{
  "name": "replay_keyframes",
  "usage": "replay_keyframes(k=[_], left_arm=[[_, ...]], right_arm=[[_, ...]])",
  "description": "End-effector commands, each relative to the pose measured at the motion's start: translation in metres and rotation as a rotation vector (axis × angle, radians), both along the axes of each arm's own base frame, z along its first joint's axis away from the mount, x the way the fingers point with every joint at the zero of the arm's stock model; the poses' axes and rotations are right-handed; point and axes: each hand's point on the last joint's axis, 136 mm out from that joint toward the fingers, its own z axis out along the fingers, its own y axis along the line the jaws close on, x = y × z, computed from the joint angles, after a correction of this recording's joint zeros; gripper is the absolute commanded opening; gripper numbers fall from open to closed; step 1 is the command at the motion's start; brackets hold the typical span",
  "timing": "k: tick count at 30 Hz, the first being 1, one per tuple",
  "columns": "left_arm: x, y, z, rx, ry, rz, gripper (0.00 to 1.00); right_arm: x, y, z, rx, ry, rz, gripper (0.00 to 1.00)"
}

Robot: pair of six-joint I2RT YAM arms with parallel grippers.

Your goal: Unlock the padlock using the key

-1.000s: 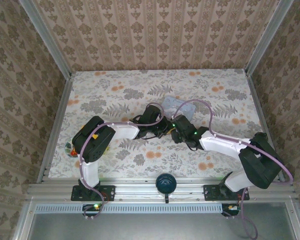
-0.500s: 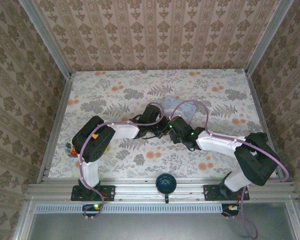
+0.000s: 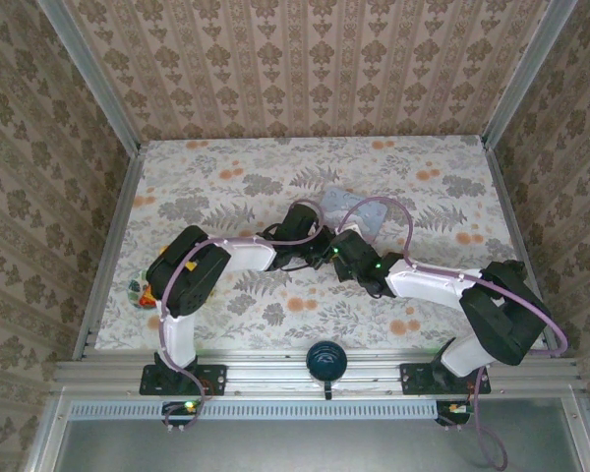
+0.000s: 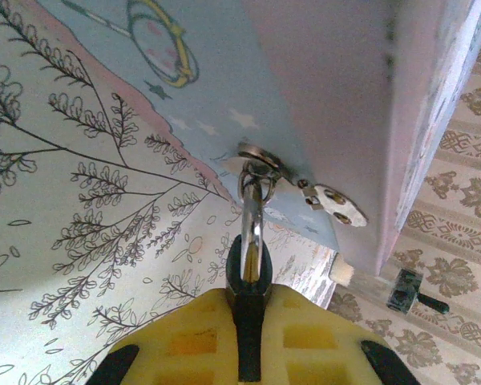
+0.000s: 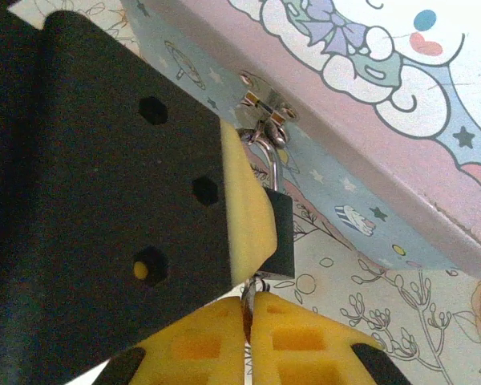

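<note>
While left claw [image 4: 248, 311] clamps the padlock [image 5: 279, 235], right claw [image 5: 247, 322] seemingly pinches the key [image 5: 246, 299].

padlock [image 5: 279, 233] hanging from tin [image 5: 385, 152], key [image 5: 248, 295] beneath

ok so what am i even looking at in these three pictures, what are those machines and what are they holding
Two robot arms are bolted at the near edge of a flower-patterned table. The wide picture comes from a fixed camera above and behind them. The two close-ups come from a small camera on each wrist. On the table is a pale blue cartoon tin, with a tiny dark padlock hanging from its clasp. The left gripper, with yellow pads, is shut on the padlock. The right gripper is shut on what looks like the key, a thin sliver just under the padlock.
</note>
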Motion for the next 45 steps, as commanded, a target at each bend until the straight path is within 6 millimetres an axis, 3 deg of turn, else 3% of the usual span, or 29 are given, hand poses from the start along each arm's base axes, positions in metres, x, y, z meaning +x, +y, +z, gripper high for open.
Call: replay_keyframes(k=[1, 8, 19, 33, 45], left_arm=[[-0.027, -0.009, -0.007, -0.012, 0.104, -0.086, 0.00], [-0.028, -0.008, -0.009, -0.015, 0.112, -0.081, 0.00], [-0.027, -0.012, -0.009, -0.033, 0.112, -0.075, 0.01], [-0.031, -0.013, -0.012, -0.059, 0.139, -0.059, 0.07], [-0.027, -0.013, -0.005, -0.080, 0.130, -0.045, 0.33]], right_arm=[[0.012, -0.009, -0.003, 0.042, -0.022, -0.110, 0.00], [0.013, -0.010, -0.013, 0.204, 0.069, -0.198, 0.00], [0.022, -0.011, 0.000, 0.589, 0.158, -0.271, 0.00], [0.032, -0.012, 0.012, 0.850, 0.206, -0.286, 0.00], [0.030, -0.021, 0.005, 0.916, 0.246, -0.386, 0.00]])
